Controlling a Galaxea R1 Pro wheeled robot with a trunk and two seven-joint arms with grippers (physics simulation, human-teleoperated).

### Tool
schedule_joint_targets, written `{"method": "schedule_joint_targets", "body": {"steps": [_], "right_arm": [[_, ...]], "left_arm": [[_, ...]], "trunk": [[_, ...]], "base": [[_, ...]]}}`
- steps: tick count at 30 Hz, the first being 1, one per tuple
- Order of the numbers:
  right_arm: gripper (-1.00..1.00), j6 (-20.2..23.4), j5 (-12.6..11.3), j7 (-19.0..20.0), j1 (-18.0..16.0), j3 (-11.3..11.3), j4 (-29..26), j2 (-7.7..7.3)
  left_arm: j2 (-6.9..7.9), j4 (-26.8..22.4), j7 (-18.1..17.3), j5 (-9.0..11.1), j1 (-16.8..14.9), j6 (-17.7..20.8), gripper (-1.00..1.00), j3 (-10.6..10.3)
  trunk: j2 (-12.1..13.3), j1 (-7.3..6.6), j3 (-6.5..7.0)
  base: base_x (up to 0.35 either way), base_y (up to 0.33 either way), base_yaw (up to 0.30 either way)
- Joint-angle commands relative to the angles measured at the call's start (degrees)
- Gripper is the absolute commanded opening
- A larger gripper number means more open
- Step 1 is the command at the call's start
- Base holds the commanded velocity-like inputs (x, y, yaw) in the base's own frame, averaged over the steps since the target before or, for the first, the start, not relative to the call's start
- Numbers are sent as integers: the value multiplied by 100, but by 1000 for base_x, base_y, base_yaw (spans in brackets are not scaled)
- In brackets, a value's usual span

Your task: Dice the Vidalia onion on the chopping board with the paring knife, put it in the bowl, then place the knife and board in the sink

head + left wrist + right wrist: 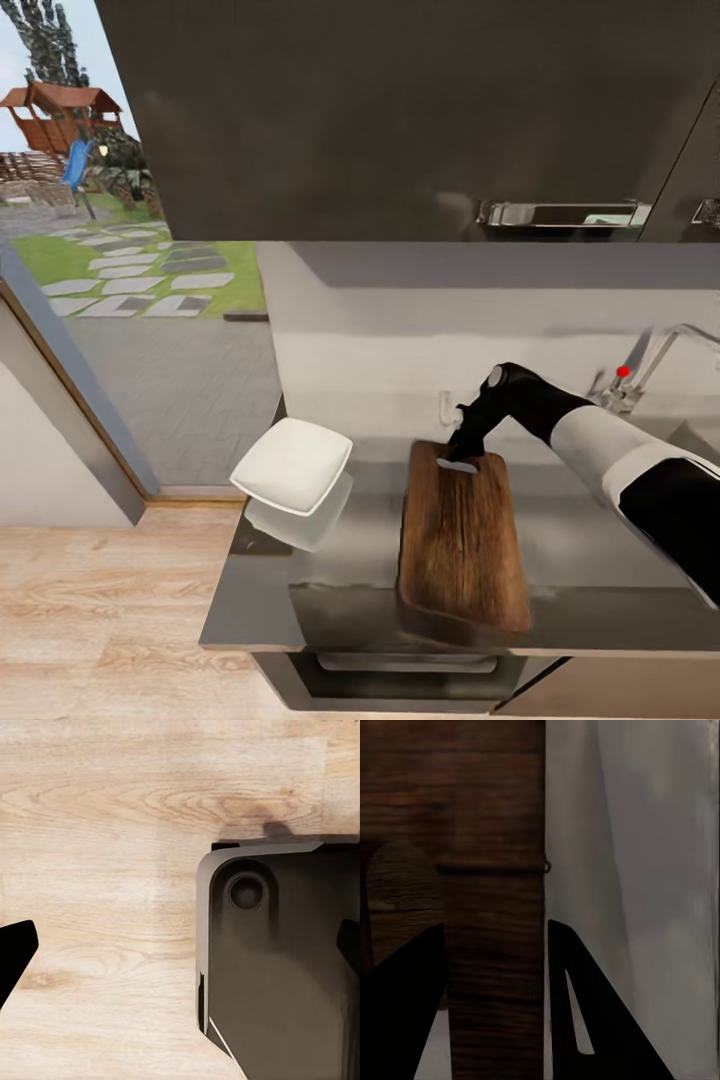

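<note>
The chopping board [462, 545] is held just above the glossy grey countertop [580, 540], its slot-handle end clamped between the right gripper [462, 452] fingers. A white bowl [292, 465] sits just beside it. The left gripper [180, 952] hangs wide open over the wood floor [97, 832].

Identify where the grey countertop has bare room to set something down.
Bare patches: the glossy grey countertop between the brown wooden chopping board and the right arm, and the strip between the board and the white squarish bowl. It is crowded at the board's far slot end, where the right claw straddles the board's edge.
</note>
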Motion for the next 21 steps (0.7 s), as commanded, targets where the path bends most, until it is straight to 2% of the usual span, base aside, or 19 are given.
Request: {"method": "schedule_joint_targets", "body": {"steps": [1,6,12,17,21], "right_arm": [[-100,126,2,23,-1,-85,-17,-12],[-100,473,2,-36,0,-314,-20,-62],[-100,580,2,-88,0,-360,-25,-169],[-100,689,2,-108,0,-424,-25,-323],[-100,843,2,-116,0,-718,-25,-373]], "left_arm": [[0,-3,0,8,-1,-13,100,1],[0,-3,0,6,-1,-13,100,1],[-5,-3,0,6,-1,-13,100,1],[-8,23,2,6,-1,-13,100,1],[-11,84,0,6,-1,-13,100,6]], "trunk": [[-10,3,-2],[-10,3,44],[-10,3,98],[-10,3,143],[-10,3,180]], "base": [[0,0,0],[0,0,0],[0,0,0],[0,0,0],[-14,0,0]]}}
